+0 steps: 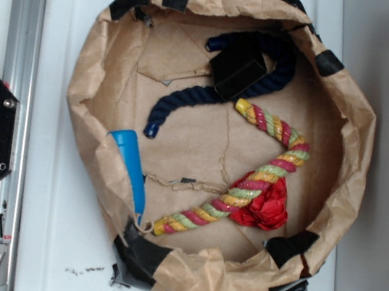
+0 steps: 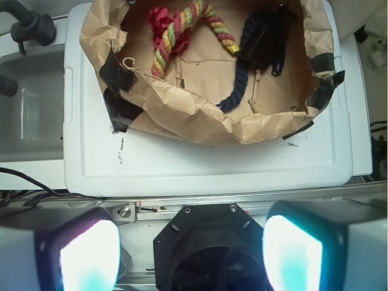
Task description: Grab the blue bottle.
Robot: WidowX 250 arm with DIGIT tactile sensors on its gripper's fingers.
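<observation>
Wrist view shows your end effector (image 2: 191, 257) spread wide, both pads (image 2: 90, 254) glowing at the bottom edge with nothing between them, parked back over the black mount (image 2: 203, 245) and well short of the paper-lined basket (image 2: 182, 112). From there the near paper wall hides the blue bottle, so go by the exterior view.

In that view the blue bottle (image 1: 131, 167) lies inside the basket, tight against the left-hand paper wall, wide end toward the top of the picture and narrow end running down toward the black tape (image 1: 142, 249) at the lower rim. It looks like smooth, stiff plastic, probably light and a bit slick (judgement only, nothing confirms whether it is full). I would close across the middle of the taper, where the body is narrow enough to fit yet not so thin that it squirts out.

Room is tight: crumpled paper crowds one side, and the multicoloured rope (image 1: 246, 190) ends just beside the narrow tip. The navy rope (image 1: 186, 100) ends close beside the wide end, and the red cloth (image 1: 266, 207) lies well apart. Soft paper flooring will give under pressure; the white counter (image 1: 55, 242) beneath is flat.
</observation>
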